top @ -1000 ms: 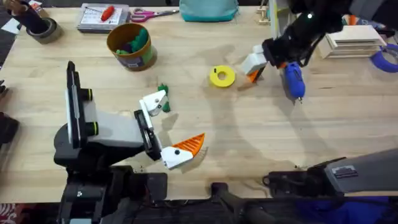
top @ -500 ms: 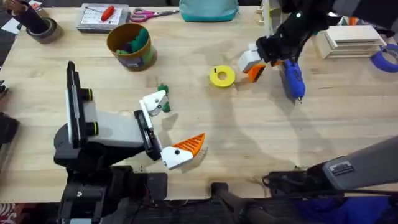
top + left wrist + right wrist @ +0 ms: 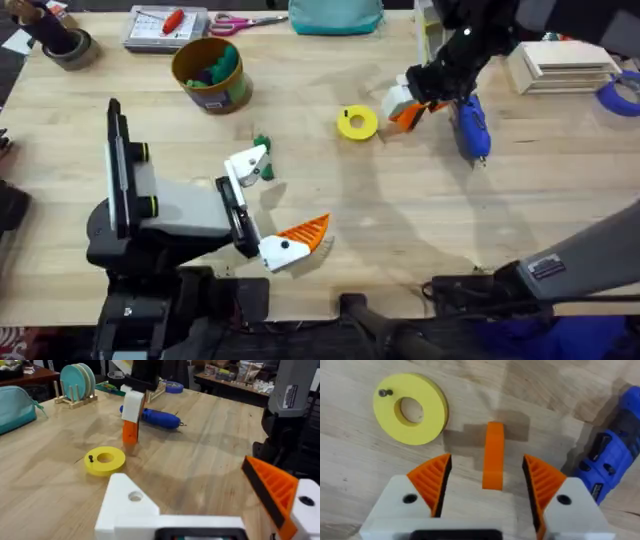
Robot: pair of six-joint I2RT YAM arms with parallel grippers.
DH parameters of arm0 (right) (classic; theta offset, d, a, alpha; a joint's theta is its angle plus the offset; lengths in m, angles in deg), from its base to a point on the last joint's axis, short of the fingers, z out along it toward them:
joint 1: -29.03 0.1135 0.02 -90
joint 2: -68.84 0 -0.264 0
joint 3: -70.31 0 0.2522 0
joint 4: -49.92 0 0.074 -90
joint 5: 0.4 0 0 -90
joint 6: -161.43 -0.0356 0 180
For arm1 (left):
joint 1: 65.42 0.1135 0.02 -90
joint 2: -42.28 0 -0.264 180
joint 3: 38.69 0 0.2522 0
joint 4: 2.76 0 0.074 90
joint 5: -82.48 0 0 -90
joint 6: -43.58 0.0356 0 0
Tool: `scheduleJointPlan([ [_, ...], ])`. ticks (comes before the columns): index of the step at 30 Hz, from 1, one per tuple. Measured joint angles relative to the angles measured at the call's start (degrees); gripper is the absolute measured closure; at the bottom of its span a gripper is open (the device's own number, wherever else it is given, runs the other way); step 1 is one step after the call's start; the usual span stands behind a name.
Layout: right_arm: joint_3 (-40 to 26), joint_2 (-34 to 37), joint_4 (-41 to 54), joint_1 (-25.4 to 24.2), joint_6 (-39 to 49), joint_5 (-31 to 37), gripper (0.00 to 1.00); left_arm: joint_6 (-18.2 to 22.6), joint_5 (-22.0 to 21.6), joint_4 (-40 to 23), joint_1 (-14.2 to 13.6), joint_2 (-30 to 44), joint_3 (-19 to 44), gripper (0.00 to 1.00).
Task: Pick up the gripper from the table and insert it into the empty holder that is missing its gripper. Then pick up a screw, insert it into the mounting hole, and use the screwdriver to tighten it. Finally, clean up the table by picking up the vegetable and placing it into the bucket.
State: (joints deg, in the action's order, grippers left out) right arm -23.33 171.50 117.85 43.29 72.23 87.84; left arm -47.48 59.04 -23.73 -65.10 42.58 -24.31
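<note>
Gripper (image 3: 493, 455) on surface (image 3: 400, 230) between spread pads of right end effector (image 3: 487, 480), ungrasped, overhead shows it under arm, left end effector (image 3: 268, 210) released, screwdriver (image 3: 610, 457) partly cropped.

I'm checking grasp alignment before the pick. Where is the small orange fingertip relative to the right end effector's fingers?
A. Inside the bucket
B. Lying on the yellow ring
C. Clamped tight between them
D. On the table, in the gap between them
D: the orange fingertip lies on the table between the open pads of the right end effector, untouched by either.
</note>
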Motion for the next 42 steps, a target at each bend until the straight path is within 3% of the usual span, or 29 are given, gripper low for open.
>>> scheduleJointPlan([
  [5, 0.0, 0.2, -0.4, 0.0, 0.0, 0.0, 0.265, 0.0, 0.0, 0.0, 0.0, 0.0, 0.0, 0.015],
  [10, 0.0, 0.2, -0.4, 0.0, -0.1, 0.0, 0.502, 0.0, 0.0, 0.0, 0.0, 0.0, 0.0, 0.015],
  [12, 0.0, 0.2, -0.4, 0.0, -0.2, 0.0, 0.679, 0.0, 0.0, 0.0, 0.0, 0.0, 0.0, 0.015],
  [14, 0.0, 0.2, -0.5, 0.0, -0.5, 0.2, 0.952, 0.0, 0.0, 0.0, 0.0, 0.0, 0.0, 0.015],
  [15, -0.1, 0.2, -0.6, 0.0, -0.4, 0.2, 0.983, 0.0, 0.0, 0.0, 0.0, 0.0, 0.0, 0.015],
  [28, -1.2, 0.0, 1.2, 0.0, -0.4, 0.2, 0.99, 0.0, 0.0, 0.0, 0.0, 0.0, 0.0, 0.015],
  [38, -14.0, -6.5, 6.7, 0.0, -0.4, 0.2, 0.991, 0.0, 0.0, 0.0, 0.0, 0.0, 0.0, 0.015],
  [42, -16.1, -10.1, 6.9, 0.0, -0.4, 0.2, 0.991, 0.0, 0.0, 0.0, 0.0, 0.0, 0.0, 0.015],
])
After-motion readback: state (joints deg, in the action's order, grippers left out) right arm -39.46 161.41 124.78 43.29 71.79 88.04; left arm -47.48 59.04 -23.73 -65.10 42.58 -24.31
